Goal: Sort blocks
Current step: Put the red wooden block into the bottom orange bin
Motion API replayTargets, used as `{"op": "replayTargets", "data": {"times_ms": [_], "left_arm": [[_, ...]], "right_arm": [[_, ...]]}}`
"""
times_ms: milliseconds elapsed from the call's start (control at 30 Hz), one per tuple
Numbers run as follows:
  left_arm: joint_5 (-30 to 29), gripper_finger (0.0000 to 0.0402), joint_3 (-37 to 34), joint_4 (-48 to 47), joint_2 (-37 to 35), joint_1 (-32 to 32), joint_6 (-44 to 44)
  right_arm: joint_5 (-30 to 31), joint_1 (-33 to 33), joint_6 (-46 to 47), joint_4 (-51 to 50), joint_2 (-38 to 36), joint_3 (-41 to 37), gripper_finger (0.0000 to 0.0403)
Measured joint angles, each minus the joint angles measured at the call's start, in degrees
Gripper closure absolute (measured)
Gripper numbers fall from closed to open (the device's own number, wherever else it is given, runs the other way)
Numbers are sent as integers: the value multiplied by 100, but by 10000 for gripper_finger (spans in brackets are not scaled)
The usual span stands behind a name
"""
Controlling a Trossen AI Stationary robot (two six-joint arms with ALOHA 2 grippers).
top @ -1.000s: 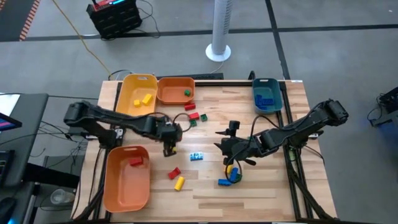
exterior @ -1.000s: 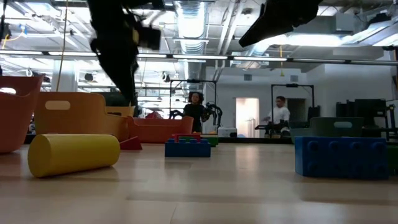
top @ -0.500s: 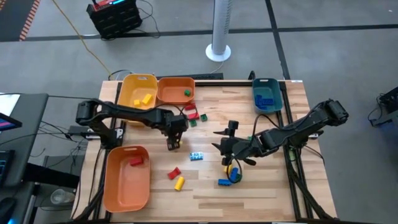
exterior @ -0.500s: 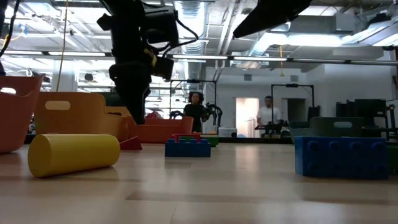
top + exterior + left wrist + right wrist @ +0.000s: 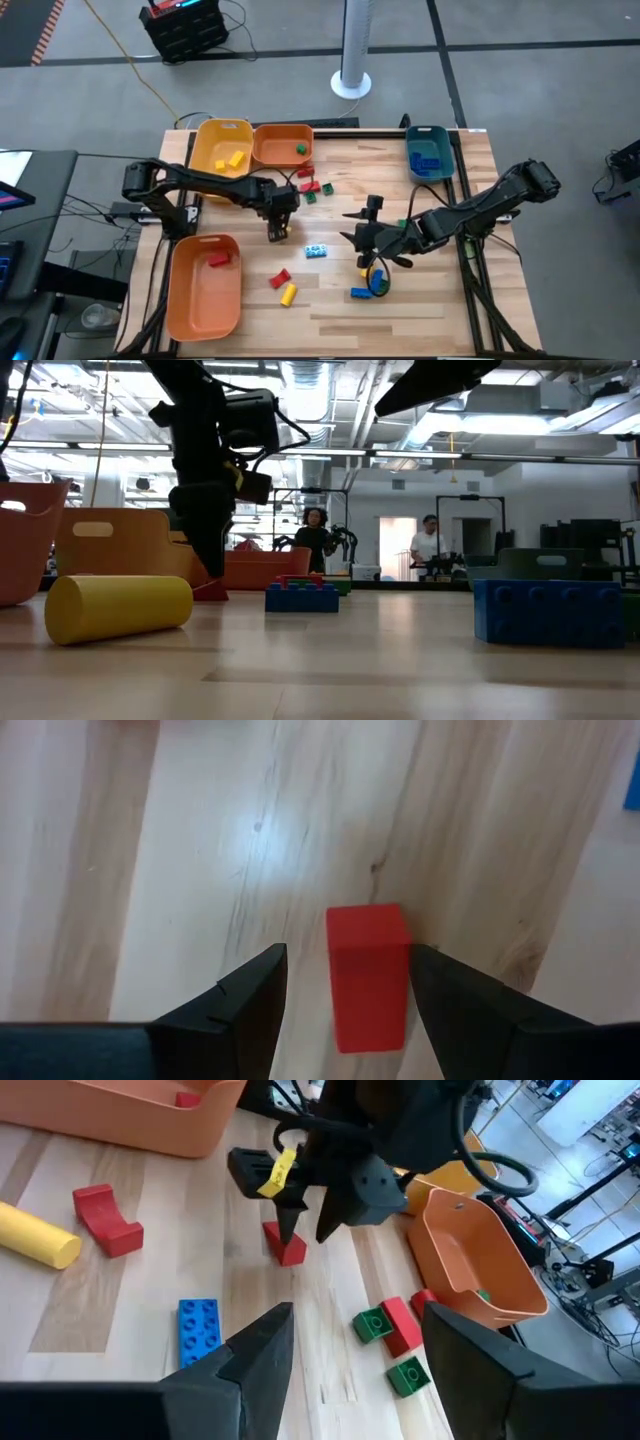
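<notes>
So my left gripper is down near the middle of the tabletop, jaws spread open on either side of a small red block. That block sits on the wood right between them; one jaw looks just about against it, the other has a gap.

My right gripper hangs a bit to the right of centre, jaws open too, holding nothing. Just below it there's a little cluster: a blue block and a yellow one, with my arm's cable hanging above them.

Between my two arms lies a flat blue brick. Toward the near edge are a red arch-shaped block and a yellow cylinder. Up near the far bins a few red and green blocks are bunched together.

Already in bins: a red piece in the big orange bin, yellow ones in the yellow bin, a green one in the small orange bin, blue in the teal bin.
</notes>
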Motion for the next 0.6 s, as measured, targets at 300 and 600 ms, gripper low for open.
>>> {"op": "replayTargets", "data": {"times_ms": [300, 600], "left_arm": [[22, 195, -179, 230, 0, -46, 5], [22, 195, -177, 331, 0, -76, -3]], "right_arm": [[0, 0, -8, 23, 0, 0, 172], [0, 0, -12, 23, 0, 0, 172]]}}
